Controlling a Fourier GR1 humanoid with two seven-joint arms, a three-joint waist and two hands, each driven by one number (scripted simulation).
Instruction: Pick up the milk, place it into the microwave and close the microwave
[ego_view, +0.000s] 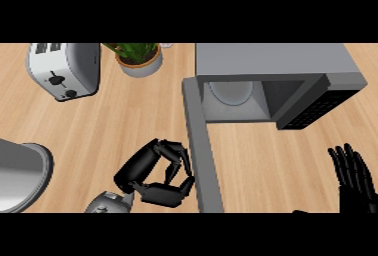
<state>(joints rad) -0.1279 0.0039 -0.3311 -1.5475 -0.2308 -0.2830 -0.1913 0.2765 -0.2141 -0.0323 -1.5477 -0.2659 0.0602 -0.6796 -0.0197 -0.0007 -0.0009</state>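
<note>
At lower centre, the left hand (156, 172) is curled with nothing seen inside, touching the open microwave door (204, 160); the right hand (354, 177) is held flat at lower right.

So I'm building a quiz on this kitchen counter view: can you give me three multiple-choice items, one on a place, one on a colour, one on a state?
1. Where is the potted plant?
A. right of the toaster
B. inside the microwave
C. by the right robot hand

2. What colour is the counter?
A. white
B. light wood
C. black

3. How is the microwave door?
A. shut
B. missing
C. open

Answers: 1 A, it stands between toaster and microwave. 2 B, pale planks show all round. 3 C, the door swings out toward the left robot hand and the inside is visible.
</note>
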